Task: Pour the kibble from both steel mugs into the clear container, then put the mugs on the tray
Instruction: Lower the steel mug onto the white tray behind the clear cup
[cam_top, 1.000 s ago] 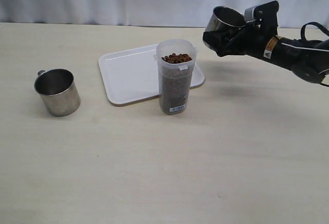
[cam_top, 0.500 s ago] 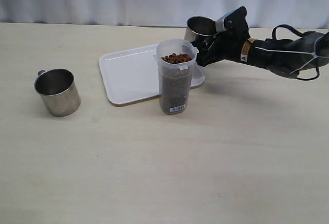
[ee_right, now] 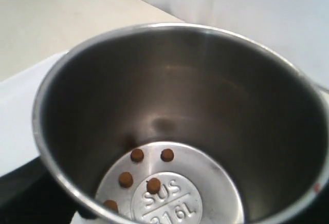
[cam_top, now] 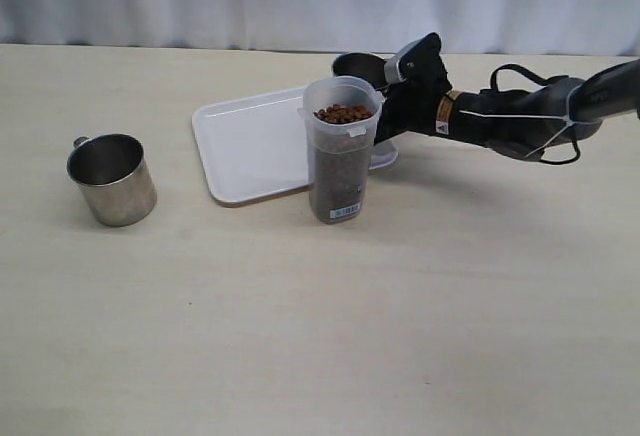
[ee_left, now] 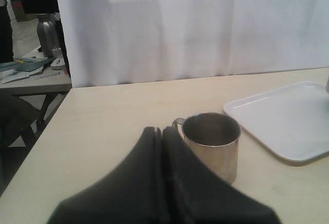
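The clear container stands in front of the white tray, filled almost to its rim with kibble. My right gripper is shut on one steel mug, holding it upright and low over the tray's far right corner, behind the container. I cannot tell whether it touches the tray. Inside this mug several pellets lie on the bottom. The other steel mug stands empty on the table at the left. My left gripper is shut on nothing, in the air well short of that mug.
A white curtain hangs behind the table's far edge. In the left wrist view the tray lies beyond the mug, and another table with clutter stands off the table's side.
My right gripper has carried its mug down and to the left, from high to the right of the container to low behind it over the tray's corner. The left mug has not moved.
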Robot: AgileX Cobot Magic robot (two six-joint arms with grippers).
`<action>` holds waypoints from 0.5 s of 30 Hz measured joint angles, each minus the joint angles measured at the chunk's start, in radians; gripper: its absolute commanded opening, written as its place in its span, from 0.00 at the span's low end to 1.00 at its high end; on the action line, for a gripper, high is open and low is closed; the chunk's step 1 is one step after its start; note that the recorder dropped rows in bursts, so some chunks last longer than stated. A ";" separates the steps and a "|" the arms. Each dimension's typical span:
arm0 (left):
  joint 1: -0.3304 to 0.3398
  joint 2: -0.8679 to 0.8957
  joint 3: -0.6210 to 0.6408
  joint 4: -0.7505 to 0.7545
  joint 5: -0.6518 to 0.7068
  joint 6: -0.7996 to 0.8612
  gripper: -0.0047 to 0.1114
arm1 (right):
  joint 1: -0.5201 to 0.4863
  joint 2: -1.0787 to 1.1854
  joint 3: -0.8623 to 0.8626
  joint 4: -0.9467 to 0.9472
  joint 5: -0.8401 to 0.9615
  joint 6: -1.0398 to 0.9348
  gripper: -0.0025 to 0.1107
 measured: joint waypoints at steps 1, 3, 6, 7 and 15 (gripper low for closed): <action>0.000 0.000 0.000 0.000 0.000 0.000 0.04 | 0.004 0.004 -0.005 0.004 0.002 0.000 0.06; 0.000 0.000 0.000 0.000 0.000 0.000 0.04 | 0.009 0.015 -0.021 0.013 0.007 0.000 0.06; 0.000 0.000 0.000 0.000 0.000 0.000 0.04 | 0.020 0.034 -0.038 0.027 0.013 -0.002 0.06; 0.000 0.000 0.000 0.000 0.000 0.000 0.04 | 0.022 0.040 -0.046 0.033 0.017 -0.002 0.06; 0.000 0.000 0.000 0.000 0.000 0.000 0.04 | 0.035 0.087 -0.087 0.035 0.035 -0.012 0.06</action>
